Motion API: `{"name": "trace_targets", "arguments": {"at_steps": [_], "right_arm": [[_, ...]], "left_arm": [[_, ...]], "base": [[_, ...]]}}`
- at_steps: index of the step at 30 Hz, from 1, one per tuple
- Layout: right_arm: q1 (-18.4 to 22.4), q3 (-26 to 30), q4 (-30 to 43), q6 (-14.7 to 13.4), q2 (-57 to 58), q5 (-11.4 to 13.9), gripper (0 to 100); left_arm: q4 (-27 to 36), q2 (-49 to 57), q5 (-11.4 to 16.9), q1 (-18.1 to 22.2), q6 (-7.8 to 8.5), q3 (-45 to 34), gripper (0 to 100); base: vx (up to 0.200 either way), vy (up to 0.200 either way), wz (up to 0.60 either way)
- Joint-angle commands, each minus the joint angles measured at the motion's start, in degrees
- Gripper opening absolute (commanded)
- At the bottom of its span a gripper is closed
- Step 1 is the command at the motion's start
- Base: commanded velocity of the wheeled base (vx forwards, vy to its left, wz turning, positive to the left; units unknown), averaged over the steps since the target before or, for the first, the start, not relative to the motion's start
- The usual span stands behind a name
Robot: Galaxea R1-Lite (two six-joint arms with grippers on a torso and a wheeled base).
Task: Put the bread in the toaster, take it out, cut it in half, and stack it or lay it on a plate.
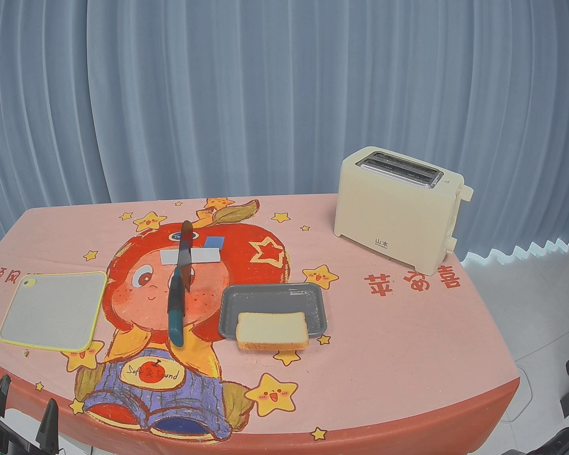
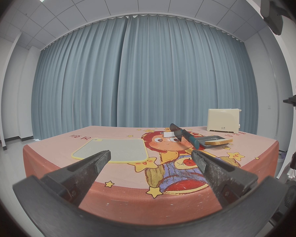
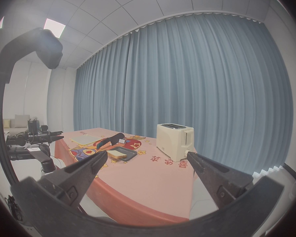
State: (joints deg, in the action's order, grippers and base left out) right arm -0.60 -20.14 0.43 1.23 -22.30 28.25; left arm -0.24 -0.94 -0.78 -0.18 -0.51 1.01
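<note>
left hand (image 2: 150, 154) and right hand (image 3: 146, 154) spread wide, short of the table (image 1: 392, 361).

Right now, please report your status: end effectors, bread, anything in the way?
Both open: left end effector, right end effector, off the table. Bread on near edge of grey tray, not in toaster. Knife left of tray, off that path.

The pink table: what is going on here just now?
Nothing is being handled yet. The left claw and right claw both hang open, away from the table. The slice of white bread lies on the near rim of the grey rectangular tray; the cream two-slot toaster stands empty, the teal-handled knife untouched.
</note>
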Motion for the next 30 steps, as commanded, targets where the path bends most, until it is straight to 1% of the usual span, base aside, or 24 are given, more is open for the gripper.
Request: {"name": "trace_targets", "arguments": {"at_steps": [1, 3, 4, 6, 9, 11, 12, 15, 17, 19, 30], "right_arm": [[-0.8, -3.9, -0.1, 0.6, -7.6, 0.9, 100], [-1.5, -4.5, -0.1, 0.9, -8.6, 0.9, 100], [-3.5, -6.1, -0.2, 1.7, -10.6, 0.8, 100], [-5.8, -8.0, -0.3, 2.1, -12.4, 0.8, 100], [-9.3, -10.2, -0.3, 1.9, -14.1, 0.8, 100], [-10.1, -9.9, -0.3, 1.8, -14.1, 0.8, 100], [-11.6, -9.2, 0.4, 1.8, -14.1, 0.8, 100], [-13.8, -7.3, 0.3, 2.1, -14.2, 0.5, 100], [-14.9, -5.3, -0.3, 2.0, -14.1, 0.6, 100], [-15.4, -4.4, -0.3, 2.0, -14.2, 0.6, 100], [-16.6, -3.9, -0.4, 1.5, -14.6, 0.6, 100]], "left_arm": [[0.0, 0.0, 0.0, 0.0, -0.02, -1.0, 100], [0.0, 0.0, 0.0, 0.0, -0.02, -1.0, 100], [0.0, 0.0, 0.0, 0.0, -0.02, -1.0, 100], [0.0, 0.0, 0.0, 0.0, -0.02, -1.0, 100], [0.0, 0.0, 0.0, 0.0, -0.02, -1.0, 100], [0.0, 0.0, 0.0, 0.0, -0.02, -1.0, 100], [0.0, 0.0, 0.1, 0.0, -0.02, -1.0, 100], [0.0, 0.0, 0.0, 0.0, -0.02, -1.0, 100], [0.0, 0.0, 0.0, 0.0, -0.02, -1.0, 100], [0.0, 0.0, 0.0, 0.0, -0.02, -1.0, 100], [0.0, 0.0, 0.0, 0.0, -0.02, -1.0, 100]], "base": [[0.000, 0.000, 0.00], [0.000, 0.000, 0.00], [0.000, 0.000, 0.00], [0.000, 0.000, 0.00], [0.000, 0.000, 0.00], [0.000, 0.000, 0.00], [0.000, 0.000, 0.00], [0.000, 0.000, 0.00], [0.000, 0.000, 0.00], [0.000, 0.000, 0.00], [0.000, 0.000, 0.00]]}}
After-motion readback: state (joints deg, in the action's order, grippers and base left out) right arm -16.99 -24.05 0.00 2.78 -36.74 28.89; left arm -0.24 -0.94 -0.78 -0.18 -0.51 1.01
